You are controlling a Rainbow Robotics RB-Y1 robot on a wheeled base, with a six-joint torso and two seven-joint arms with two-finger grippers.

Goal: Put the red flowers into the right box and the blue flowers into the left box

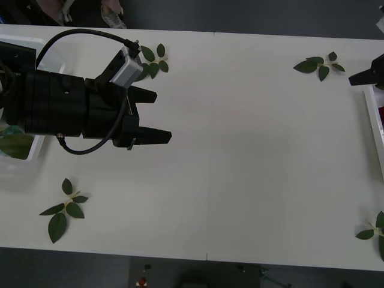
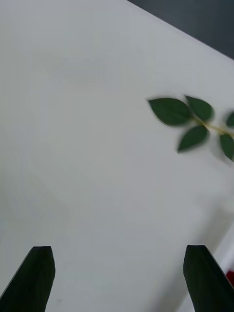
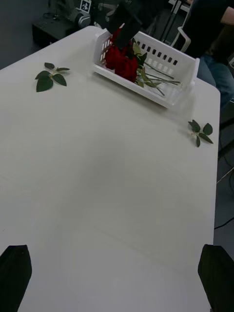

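**Roses in the right box, both grippers spread**

Front view: the left gripper (image 1: 151, 116) hovers over the table (image 1: 240, 150), fingers wide apart; the left box (image 1: 27, 157) lies beneath its arm.

Right wrist view: the right gripper (image 2: 119, 278) gapes wide near a leaf sprig (image 2: 190, 122).

Left wrist view: the red flowers (image 3: 122, 61) lie in the right box (image 3: 168, 63) at the far end of the table.

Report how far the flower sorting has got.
Nearly done, by the look of it. Red flowers lie in the right box; only leaf sprigs lie loose on the table. Left gripper and right gripper are open, holding nothing. The left box contents are mostly hidden.
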